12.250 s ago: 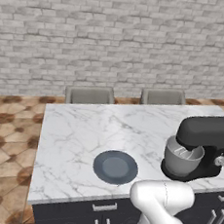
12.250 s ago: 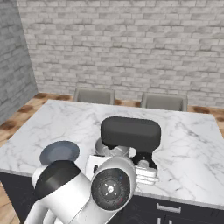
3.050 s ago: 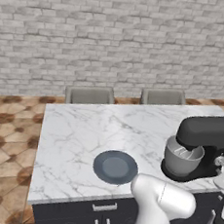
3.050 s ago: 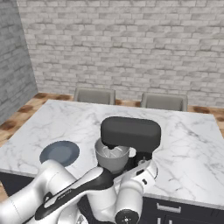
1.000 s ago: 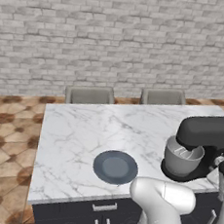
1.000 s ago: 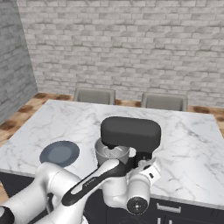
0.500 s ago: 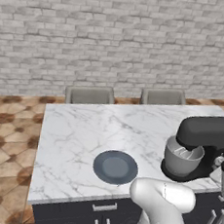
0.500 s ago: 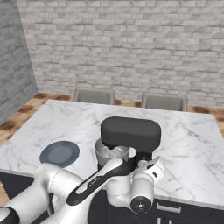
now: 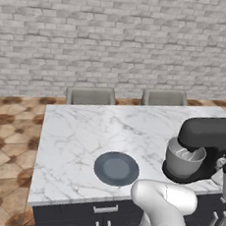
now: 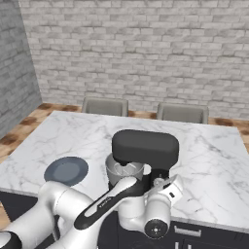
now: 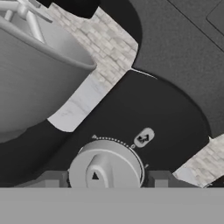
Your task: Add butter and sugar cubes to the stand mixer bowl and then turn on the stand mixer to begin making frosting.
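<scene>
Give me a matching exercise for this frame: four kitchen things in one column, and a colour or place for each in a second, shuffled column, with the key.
Things:
1. plate
2. stand mixer bowl
3. stand mixer
4. silver side knob

Descriptions:
A. black, with a bulky rounded head
B. flat, dark grey, alone on the marble to the mixer's left
C. close in front of the end effector's fingertips
D. grey metal, under the mixer's head

Pairs: 1-B, 2-D, 3-A, 4-C

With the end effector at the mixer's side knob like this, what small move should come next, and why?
Probably close the end effector onto the silver knob and turn it: the fingers flank the knob on the stand mixer, apparently not yet pinching it.
</scene>
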